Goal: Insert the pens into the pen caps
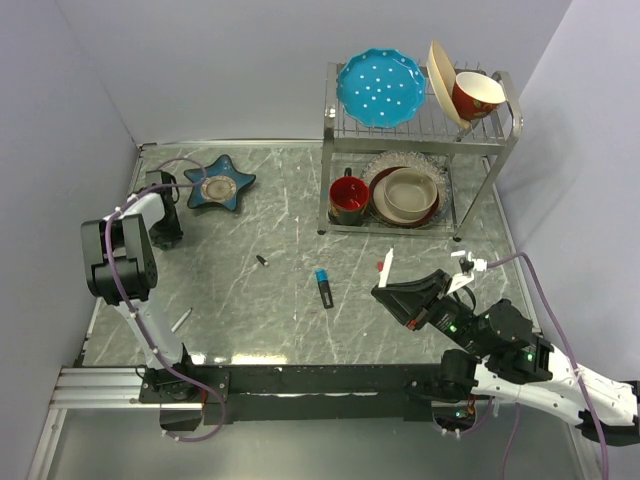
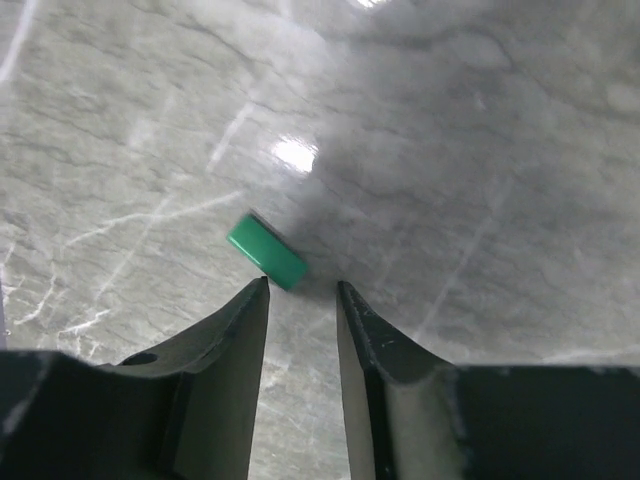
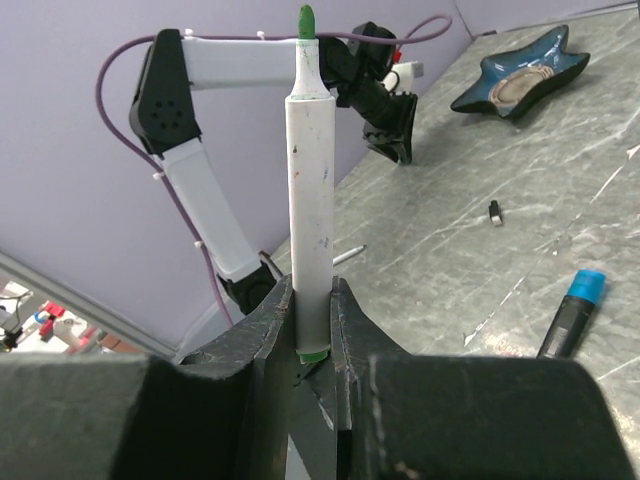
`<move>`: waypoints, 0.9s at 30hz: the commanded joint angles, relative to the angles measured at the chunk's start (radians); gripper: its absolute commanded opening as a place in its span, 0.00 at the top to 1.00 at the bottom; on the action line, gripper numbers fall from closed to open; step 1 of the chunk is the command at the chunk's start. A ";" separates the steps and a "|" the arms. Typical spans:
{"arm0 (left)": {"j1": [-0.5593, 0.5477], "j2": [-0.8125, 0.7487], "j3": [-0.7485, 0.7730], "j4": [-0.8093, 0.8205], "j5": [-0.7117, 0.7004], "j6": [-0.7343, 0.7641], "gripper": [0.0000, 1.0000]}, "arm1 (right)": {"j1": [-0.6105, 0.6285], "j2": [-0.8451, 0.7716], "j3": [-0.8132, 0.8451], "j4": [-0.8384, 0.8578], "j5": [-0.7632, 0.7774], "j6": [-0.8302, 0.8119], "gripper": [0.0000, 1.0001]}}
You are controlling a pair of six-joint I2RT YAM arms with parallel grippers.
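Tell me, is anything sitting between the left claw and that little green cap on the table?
Nothing visible. The green cap lies on the tabletop just beyond the left gripper's open fingertips, with no object between them. The right gripper grips the white pen away from there.

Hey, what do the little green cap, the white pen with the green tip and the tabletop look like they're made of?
The green cap is likely plastic: smooth, evenly coloured, slight sheen. The white pen is probably plastic too, a matte barrel with small marks. The tabletop is a grey marble-look surface with pale veins, glossy enough to mirror a light; real stone or laminate, I cannot tell.
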 commanded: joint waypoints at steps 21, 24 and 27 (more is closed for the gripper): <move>0.054 0.095 -0.006 -0.046 -0.065 -0.200 0.57 | -0.004 0.001 0.006 0.010 -0.014 0.004 1.00; 0.056 0.095 -0.005 -0.042 -0.052 -0.210 0.57 | -0.006 0.001 0.009 0.011 -0.014 0.001 1.00; 0.056 0.105 0.003 -0.040 -0.042 -0.230 0.60 | -0.006 -0.002 0.011 0.007 -0.012 0.001 1.00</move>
